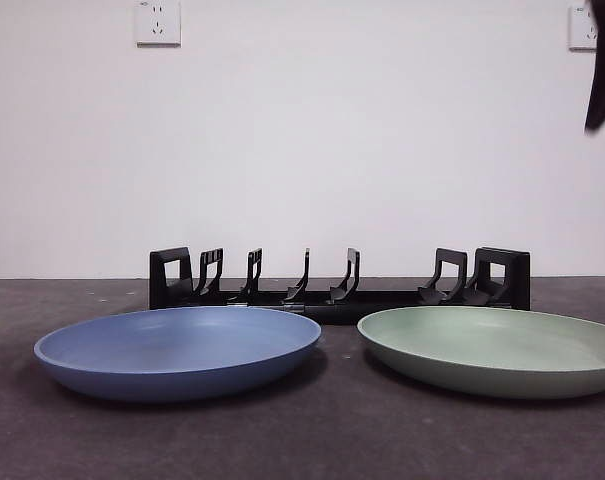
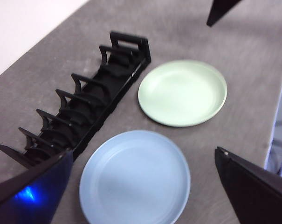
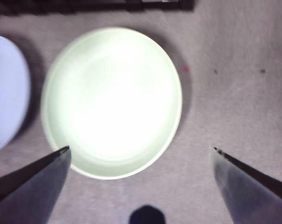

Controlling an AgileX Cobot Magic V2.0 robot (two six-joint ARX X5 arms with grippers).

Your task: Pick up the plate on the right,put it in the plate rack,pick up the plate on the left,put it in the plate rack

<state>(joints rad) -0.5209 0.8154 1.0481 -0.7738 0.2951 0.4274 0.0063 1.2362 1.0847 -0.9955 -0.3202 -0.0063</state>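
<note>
front view: round blue plate [image 1: 177,350] left, round pale green plate [image 1: 497,345] right, both flat on the dark grey table [image 1: 322,440]
long black plastic plate rack [image 1: 339,280] stands empty just behind them; right gripper [image 3: 141,151] hangs above the green plate, jaws spread wide; left gripper [image 2: 143,158] likewise agape above the blue one

two plates are set side by side on the table [image 1: 312,440], the left plate [image 1: 177,350] and the right plate [image 1: 497,348] lying flat and apart. the plate rack [image 1: 339,280] is placed just behind them, running left to right, with nothing held in it.
</note>
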